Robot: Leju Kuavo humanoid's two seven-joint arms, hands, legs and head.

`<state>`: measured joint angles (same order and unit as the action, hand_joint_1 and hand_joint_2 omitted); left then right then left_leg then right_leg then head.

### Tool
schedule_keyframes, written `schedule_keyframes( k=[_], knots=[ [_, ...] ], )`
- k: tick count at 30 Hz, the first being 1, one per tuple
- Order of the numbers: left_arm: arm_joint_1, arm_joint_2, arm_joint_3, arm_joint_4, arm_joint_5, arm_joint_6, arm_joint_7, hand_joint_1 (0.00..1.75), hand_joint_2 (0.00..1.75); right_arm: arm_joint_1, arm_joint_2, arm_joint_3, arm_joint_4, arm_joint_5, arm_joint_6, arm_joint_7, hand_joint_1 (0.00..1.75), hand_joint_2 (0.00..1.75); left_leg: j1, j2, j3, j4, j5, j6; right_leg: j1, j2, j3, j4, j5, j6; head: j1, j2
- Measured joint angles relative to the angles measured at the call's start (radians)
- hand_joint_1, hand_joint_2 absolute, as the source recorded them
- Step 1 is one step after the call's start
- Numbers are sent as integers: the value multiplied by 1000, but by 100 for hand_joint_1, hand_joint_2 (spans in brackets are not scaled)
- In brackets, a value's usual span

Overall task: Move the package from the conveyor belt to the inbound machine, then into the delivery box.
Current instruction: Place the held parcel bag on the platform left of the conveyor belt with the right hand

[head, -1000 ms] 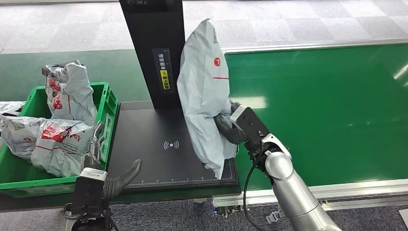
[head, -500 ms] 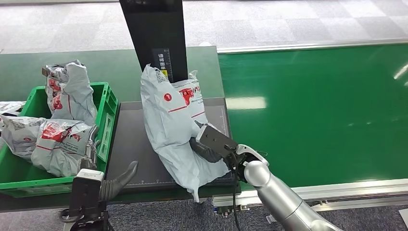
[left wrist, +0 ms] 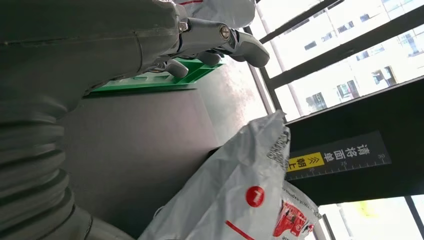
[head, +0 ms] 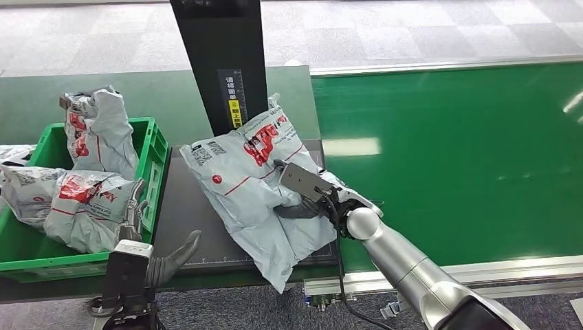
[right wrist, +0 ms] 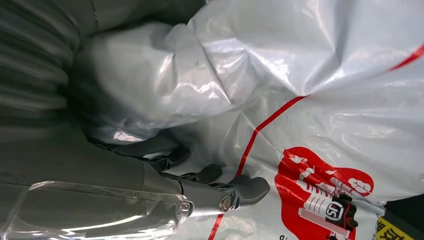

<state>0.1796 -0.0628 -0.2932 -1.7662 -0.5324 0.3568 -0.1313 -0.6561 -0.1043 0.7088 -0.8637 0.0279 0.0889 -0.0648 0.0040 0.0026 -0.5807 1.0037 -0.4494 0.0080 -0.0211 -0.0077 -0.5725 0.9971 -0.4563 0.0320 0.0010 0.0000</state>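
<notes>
The package (head: 258, 189) has gone from upright to flat on the inbound machine's platform (head: 185, 206), label up, so scanning can start. The right hand (head: 302, 196) is letting go of its right side. The left hand (head: 161, 258) waits spread near the green delivery box (head: 159, 148). The left wrist view shows the barcode (left wrist: 277, 147) closer.

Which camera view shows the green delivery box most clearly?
The head view: the green delivery box stands beside the black machine platform, holding grey packages. The left wrist view shows a green strip of it behind the left robot hand.
</notes>
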Motion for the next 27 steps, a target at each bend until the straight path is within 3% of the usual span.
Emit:
schedule_keyframes(
  k=[6, 14, 20, 27],
  knots=[
    [0, 0, -1, 0, -2, 5, -1, 0, 175, -6, 1, 2, 20, -64, 32, -79, 0, 175, 0, 0, 0, 0, 0, 0, 0, 0, 0, 0, 0, 0, 0, 0],
    [-1, 1, -1, 0, -25, 23, -12, 0, 175, 20, 5, -36, -9, -154, 1, -192, 0, 175, 0, 0, 0, 0, 0, 0, 0, 0, 0, 0, 0, 0, 0, 0],
    [-19, 2, 0, 0, -44, 33, -41, 0, 175, 153, 6, -163, -222, -252, -122, -340, 0, 175, 0, 0, -1, 0, 0, 0, 0, 0, -1, 0, 0, 0, 0, 0],
    [-39, 7, 1, 0, -44, 24, -51, 0, 175, 329, 7, -293, -486, -268, -154, -359, 0, 175, 0, 0, -1, 0, -1, -1, 0, 0, -1, 0, -1, 0, 0, 0]
  ],
)
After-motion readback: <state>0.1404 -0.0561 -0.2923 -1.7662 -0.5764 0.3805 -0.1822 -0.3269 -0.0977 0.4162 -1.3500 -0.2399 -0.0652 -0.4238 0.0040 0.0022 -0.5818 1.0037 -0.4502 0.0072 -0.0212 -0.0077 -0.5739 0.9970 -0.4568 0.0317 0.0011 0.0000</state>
